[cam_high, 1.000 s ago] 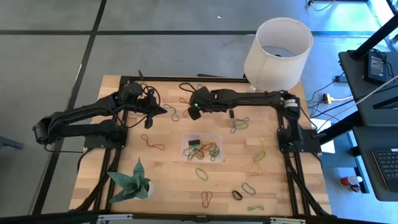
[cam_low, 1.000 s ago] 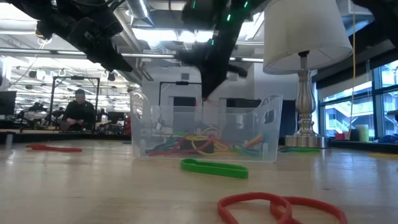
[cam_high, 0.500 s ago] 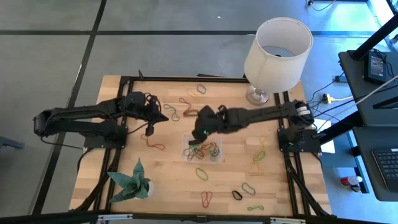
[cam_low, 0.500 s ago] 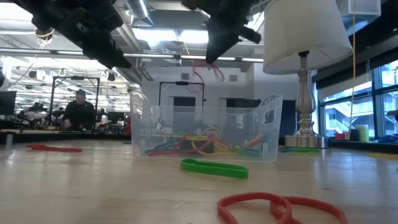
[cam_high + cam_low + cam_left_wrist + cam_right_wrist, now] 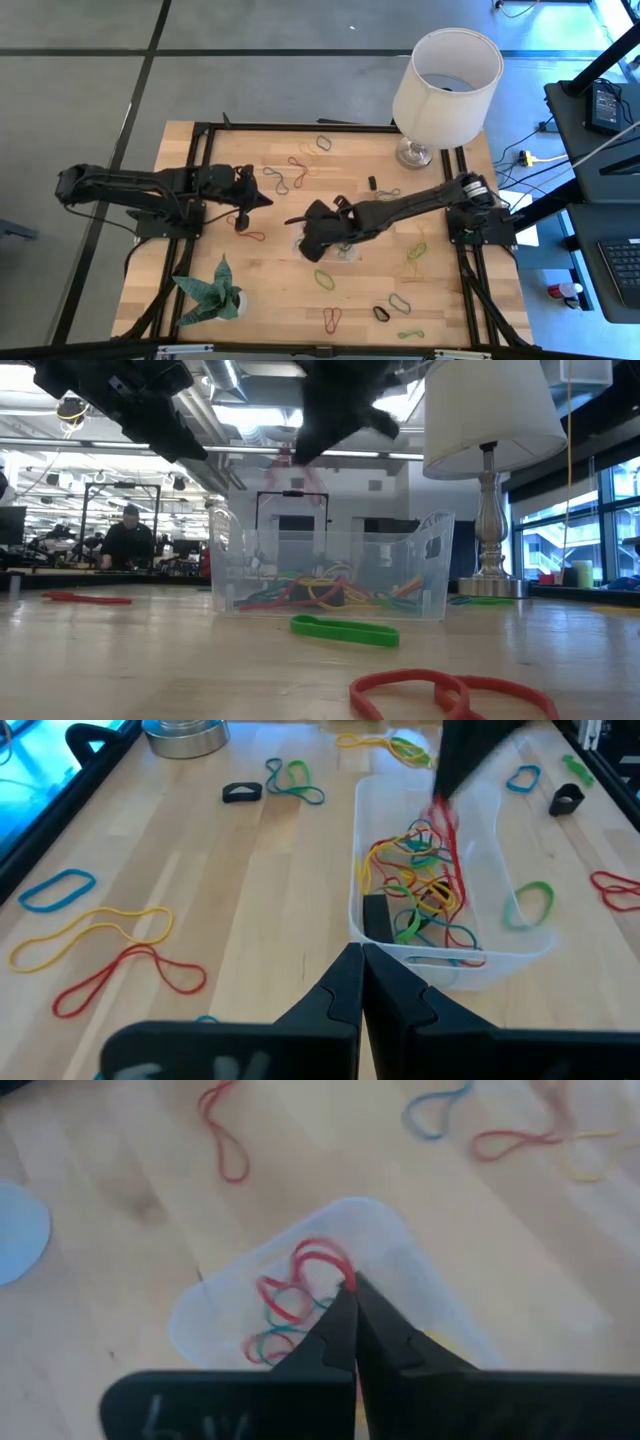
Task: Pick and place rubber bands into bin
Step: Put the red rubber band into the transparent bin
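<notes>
High view: a pale wood table [image 5: 260, 290] on a grey tiled floor, white lampshade [image 5: 447, 72] at its far right corner.
Low view shows an open workshop behind, ceiling ducts and a seated person [image 5: 127, 538]. The right gripper [image 5: 350, 1292] hangs over the clear bin [image 5: 520, 935] mid-table, jaws clamped on a red rubber band [image 5: 315, 1270] dangling above the bands inside. The left gripper [image 5: 360, 970] waits just left of the bin, jaws together. Loose rubber bands [image 5: 330, 318] lie scattered around the table.
</notes>
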`<act>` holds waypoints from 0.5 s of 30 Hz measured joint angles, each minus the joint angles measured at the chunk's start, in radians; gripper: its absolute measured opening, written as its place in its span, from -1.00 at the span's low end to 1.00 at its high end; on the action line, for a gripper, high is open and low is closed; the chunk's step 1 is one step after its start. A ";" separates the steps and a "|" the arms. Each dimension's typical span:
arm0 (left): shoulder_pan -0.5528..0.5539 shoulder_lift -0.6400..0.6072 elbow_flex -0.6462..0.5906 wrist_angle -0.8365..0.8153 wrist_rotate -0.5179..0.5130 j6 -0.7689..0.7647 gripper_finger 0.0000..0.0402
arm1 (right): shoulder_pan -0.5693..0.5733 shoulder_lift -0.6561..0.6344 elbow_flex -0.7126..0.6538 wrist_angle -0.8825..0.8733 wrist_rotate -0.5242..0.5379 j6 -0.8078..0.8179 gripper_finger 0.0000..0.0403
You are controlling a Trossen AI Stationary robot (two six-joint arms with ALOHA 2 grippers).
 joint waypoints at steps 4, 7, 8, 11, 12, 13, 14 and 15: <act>-0.019 0.000 0.000 0.000 -0.009 -0.001 -0.99 | -0.001 0.059 0.000 0.034 -0.006 0.000 -1.00; -0.025 0.000 0.000 -0.001 -0.010 -0.001 -0.99 | -0.004 0.098 0.000 0.039 -0.007 0.001 -1.00; -0.025 0.000 0.000 -0.001 -0.010 0.000 -0.99 | -0.006 0.112 0.000 0.046 -0.011 0.001 -1.00; -0.025 0.000 0.000 0.000 -0.018 0.001 -0.99 | -0.018 0.150 0.000 0.061 -0.025 0.005 -1.00; -0.025 0.000 0.000 -0.001 -0.024 0.001 -0.99 | -0.021 0.160 0.000 0.066 -0.025 0.012 -1.00; -0.025 0.000 0.000 -0.001 -0.027 0.002 -0.99 | -0.024 0.170 0.000 0.065 -0.026 0.028 -1.00; -0.025 0.000 0.000 -0.001 -0.029 0.002 -0.99 | -0.028 0.176 0.000 0.065 -0.025 0.046 -1.00; -0.025 0.000 0.000 -0.001 -0.031 0.002 -0.99 | -0.031 0.178 0.000 0.064 -0.025 0.061 -0.99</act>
